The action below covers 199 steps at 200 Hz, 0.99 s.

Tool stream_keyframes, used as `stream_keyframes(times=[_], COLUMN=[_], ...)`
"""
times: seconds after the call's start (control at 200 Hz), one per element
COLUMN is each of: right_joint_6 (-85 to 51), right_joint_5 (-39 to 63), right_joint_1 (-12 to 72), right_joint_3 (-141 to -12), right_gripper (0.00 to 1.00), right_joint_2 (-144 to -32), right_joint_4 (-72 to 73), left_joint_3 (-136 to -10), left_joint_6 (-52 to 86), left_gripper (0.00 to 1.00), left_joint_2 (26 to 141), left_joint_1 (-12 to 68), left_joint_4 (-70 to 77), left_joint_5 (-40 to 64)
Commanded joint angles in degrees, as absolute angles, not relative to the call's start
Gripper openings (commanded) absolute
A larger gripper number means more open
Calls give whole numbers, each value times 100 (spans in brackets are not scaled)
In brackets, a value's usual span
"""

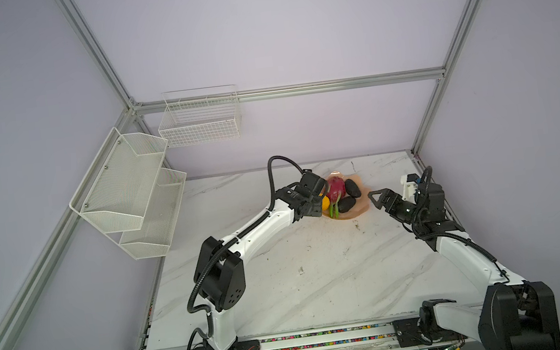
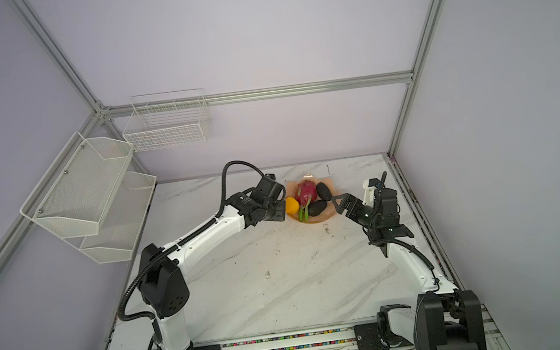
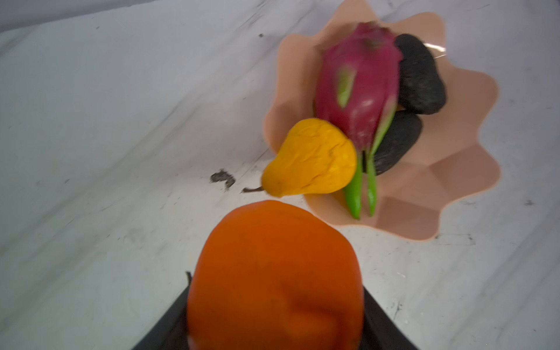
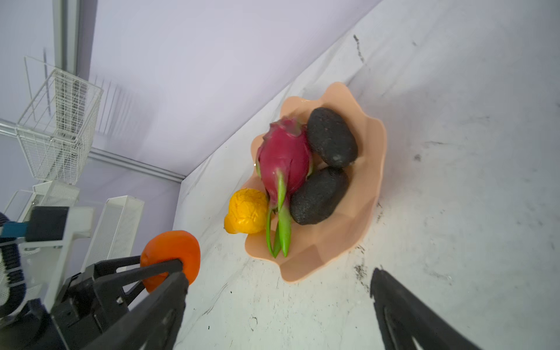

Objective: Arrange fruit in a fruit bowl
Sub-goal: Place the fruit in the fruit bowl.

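Pinches the orange (image 3: 274, 272) in the left gripper (image 4: 169, 262), just beside the fruit bowl (image 4: 374, 181) near the desk's (image 1: 283, 273) far edge; hides the jaws behind it in the left wrist view. Spreads the right gripper (image 1: 373, 201) wide, cut off in its wrist view. Seats dragon fruit (image 4: 285, 157) and black ovals (image 4: 331, 136) inside the bowl, with pear (image 4: 247, 212) leaning over its rim.

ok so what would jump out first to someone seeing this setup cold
The magenta dragon fruit with green tips, lying in the peach-pink fruit bowl at the far side of the table, beside two blackish ovals and with a yellow pear at the bowl's rim. Next, the round orange clamped in the left gripper just short of the bowl, while the right gripper hangs open on the bowl's other side.
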<state>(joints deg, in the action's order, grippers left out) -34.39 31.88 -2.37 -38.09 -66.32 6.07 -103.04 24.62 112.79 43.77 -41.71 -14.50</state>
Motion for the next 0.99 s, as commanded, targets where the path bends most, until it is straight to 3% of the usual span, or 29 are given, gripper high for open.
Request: stream_keyframes(times=[0.0,0.315,0.805,0.99], right_joint_6=[-3619,-3352,-3219,-3209], right_joint_5=[3562,3401,3419,3401], right_joint_1=[-383,-404,-400,-397], right_joint_3=[-3770,-4048,-4100,-4087], right_gripper=[97,97,97,97], right_joint_2=[-6428,-6256,-6151,-6127], right_joint_4=[455,104,-11,-32], left_joint_3=[-11420,-12458,-12514,-12507], left_joint_6=[1633,1635,1370,1359], left_gripper=[60,61,67,74], left_joint_2=[11706,12980,13532,13569], left_joint_1=[4452,4568,4676,4682], left_joint_4=[-3361,-2349,-1955,-1931], left_joint_5=[-415,685,515,559])
